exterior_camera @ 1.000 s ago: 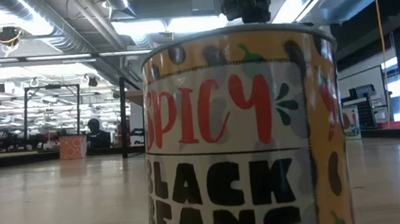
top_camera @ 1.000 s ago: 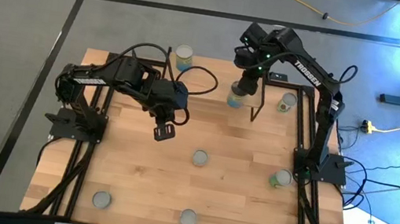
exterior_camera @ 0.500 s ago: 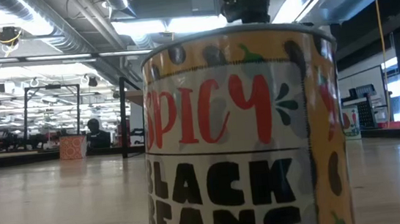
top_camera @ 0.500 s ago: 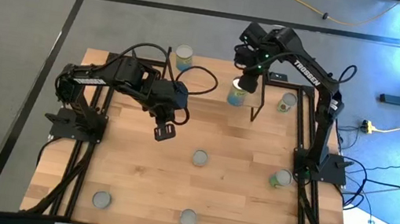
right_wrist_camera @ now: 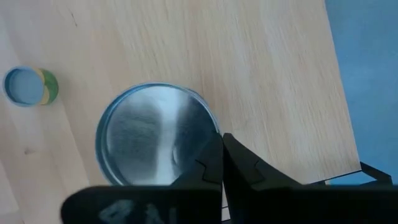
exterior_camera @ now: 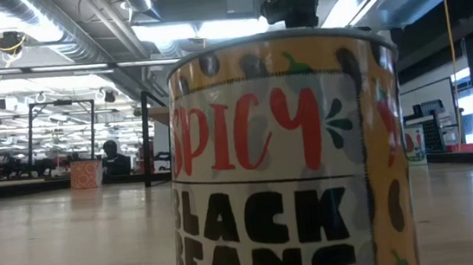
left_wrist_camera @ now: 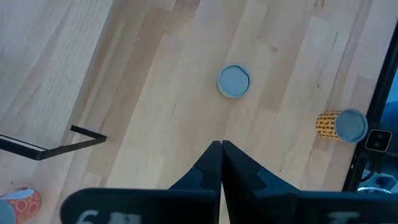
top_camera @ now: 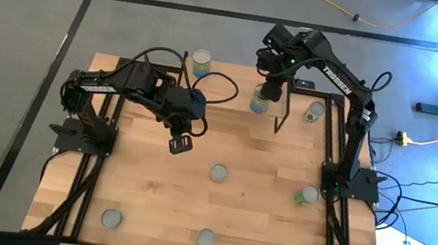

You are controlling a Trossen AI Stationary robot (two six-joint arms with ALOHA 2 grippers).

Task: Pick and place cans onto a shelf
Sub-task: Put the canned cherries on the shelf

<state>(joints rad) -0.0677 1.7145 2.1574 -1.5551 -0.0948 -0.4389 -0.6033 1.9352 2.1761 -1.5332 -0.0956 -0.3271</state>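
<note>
From above, the worktop (top_camera: 149,182) carries scattered cans: one at the far edge (top_camera: 201,62), one mid-table (top_camera: 218,173), two along the near edge (top_camera: 110,218) (top_camera: 205,239), one by the right arm's base (top_camera: 308,195), one in the far right corner (top_camera: 314,112), and one directly beneath the right claw (top_camera: 269,89). Of the shelf (top_camera: 287,107) the light wooden board is evident there, and thin black legs right beside that can. The right wrist view adds what the overhead hides: the right claw's tips are pressed together, holding nothing, poised just above the rim of a silvery-lidded can (right_wrist_camera: 155,134), with a green-and-yellow can (right_wrist_camera: 30,86) farther off on the wood. The left claw (top_camera: 180,142) hangs over the middle of the worktop, likewise pinched closed and empty; its wrist view shows a grey-lidded can (left_wrist_camera: 234,81) ahead and a yellow-patterned can (left_wrist_camera: 341,124) beyond. Only the low view gives readable can lettering: a can (exterior_camera: 287,158) filling the picture, labelled "SPICY" in red and "BLACK BEANS" in black, a dark claw (exterior_camera: 292,1) showing above its lid.
</note>
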